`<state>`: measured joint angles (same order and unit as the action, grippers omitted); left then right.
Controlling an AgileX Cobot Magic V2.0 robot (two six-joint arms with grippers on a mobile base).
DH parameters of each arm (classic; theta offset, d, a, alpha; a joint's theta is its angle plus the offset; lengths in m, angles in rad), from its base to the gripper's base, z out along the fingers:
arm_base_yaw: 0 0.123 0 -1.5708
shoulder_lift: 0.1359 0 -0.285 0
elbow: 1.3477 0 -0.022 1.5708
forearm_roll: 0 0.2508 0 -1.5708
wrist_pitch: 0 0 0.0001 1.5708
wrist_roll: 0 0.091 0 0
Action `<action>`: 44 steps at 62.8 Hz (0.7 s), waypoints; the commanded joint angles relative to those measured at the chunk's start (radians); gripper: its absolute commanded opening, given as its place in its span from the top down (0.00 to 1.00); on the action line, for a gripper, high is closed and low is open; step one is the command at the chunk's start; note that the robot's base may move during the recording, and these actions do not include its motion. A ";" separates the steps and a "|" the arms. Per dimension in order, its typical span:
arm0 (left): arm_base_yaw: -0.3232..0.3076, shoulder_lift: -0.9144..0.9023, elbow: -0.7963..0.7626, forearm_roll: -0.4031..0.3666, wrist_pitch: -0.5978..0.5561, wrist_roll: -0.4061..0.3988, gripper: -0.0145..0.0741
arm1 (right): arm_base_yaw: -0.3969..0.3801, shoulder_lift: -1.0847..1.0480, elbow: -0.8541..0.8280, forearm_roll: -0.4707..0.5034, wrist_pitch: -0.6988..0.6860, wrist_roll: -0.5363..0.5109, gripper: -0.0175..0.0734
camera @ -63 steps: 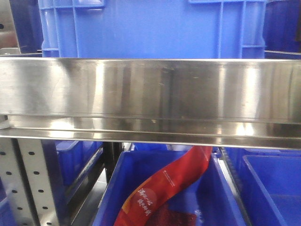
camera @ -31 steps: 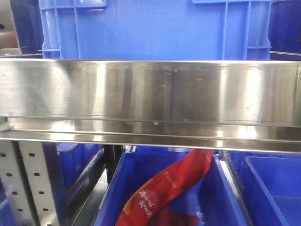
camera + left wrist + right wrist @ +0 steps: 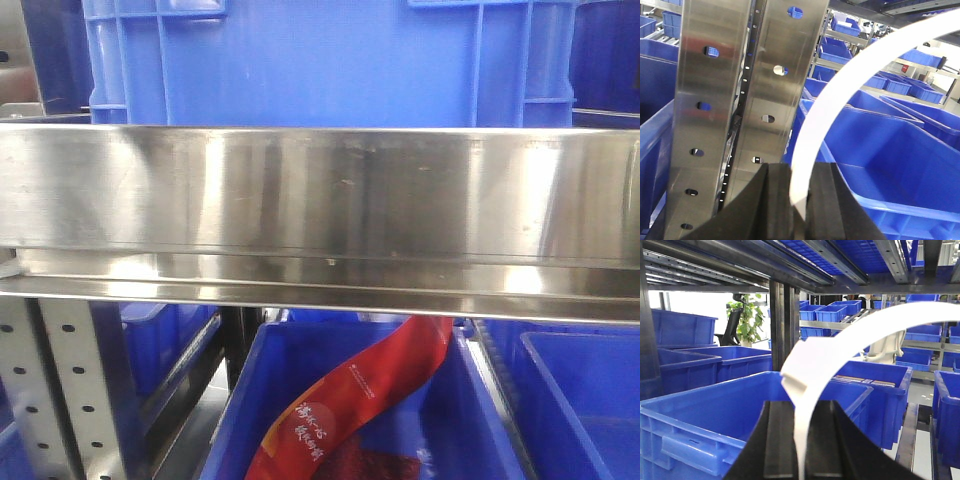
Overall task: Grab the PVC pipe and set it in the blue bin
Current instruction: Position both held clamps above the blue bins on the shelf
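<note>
the white pvc pipe [image 3: 812, 115] arcs up from the left gripper [image 3: 800, 175] – jaws clamped on its end, beside a perforated steel upright [image 3: 710, 100]. the right gripper [image 3: 801, 412] jaws likewise clamp a curved white end – an open blue bin [image 3: 705, 425] sits just beyond.

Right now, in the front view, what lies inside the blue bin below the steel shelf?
A red printed package lies inside the blue bin, slanting toward its back right. The steel shelf rail crosses the view just above the bin's rear rim, which can be seen.
</note>
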<state>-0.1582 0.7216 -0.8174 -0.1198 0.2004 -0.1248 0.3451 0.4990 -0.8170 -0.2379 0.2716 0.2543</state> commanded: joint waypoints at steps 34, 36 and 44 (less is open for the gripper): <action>-0.167 0.027 -0.087 -0.084 0.154 0.076 0.96 | -0.002 -0.003 -0.001 -0.013 -0.156 -0.003 0.99; -0.196 0.038 -0.106 -0.084 0.149 0.095 0.96 | -0.002 0.001 -0.001 -0.013 -0.157 -0.003 0.99; -0.320 0.118 -0.179 -0.049 0.097 0.108 0.96 | -0.002 0.016 -0.001 -0.013 -0.135 -0.003 0.99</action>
<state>-0.4035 0.7901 -0.9443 -0.1857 0.3620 -0.0339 0.3451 0.5013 -0.8170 -0.2401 0.1436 0.2555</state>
